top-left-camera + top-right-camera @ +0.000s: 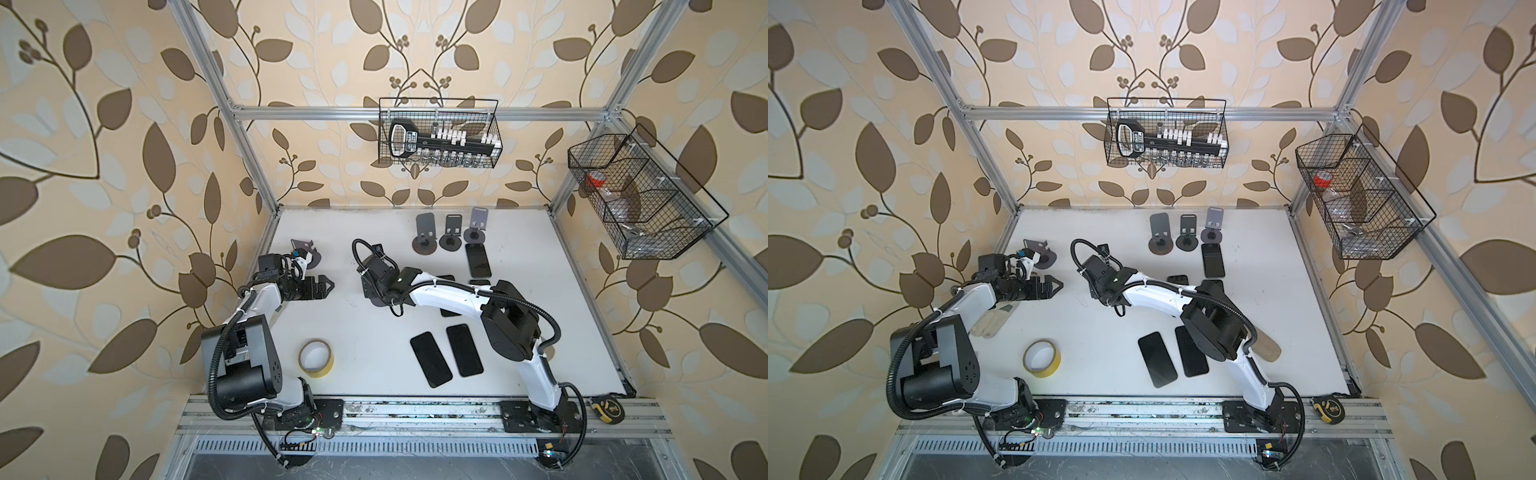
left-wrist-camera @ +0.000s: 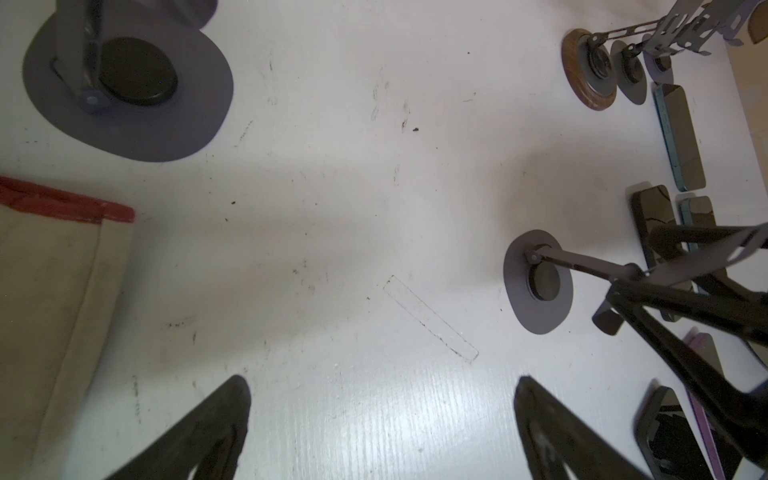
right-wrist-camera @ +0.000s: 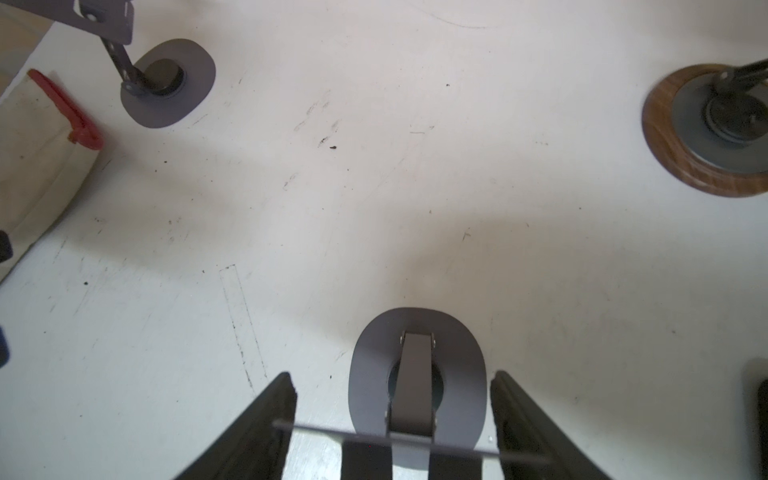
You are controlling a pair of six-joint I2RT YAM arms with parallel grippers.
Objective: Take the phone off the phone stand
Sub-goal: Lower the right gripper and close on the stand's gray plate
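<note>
Right gripper [image 3: 392, 376] at mid-table, jaws partly apart astride the phone stand [image 3: 415, 365]; whether they grip it, or whether a phone rests on it, cannot be told. Left gripper [image 2: 382, 380], to its left above the table [image 2: 332, 208], gapes wide and empty.

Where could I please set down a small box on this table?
Widest bare patch: table centre, between left gripper, tape roll and the two flat phones. The right edge beside the far phone is bare. Crowded: around the stands and under the right arm.
</note>
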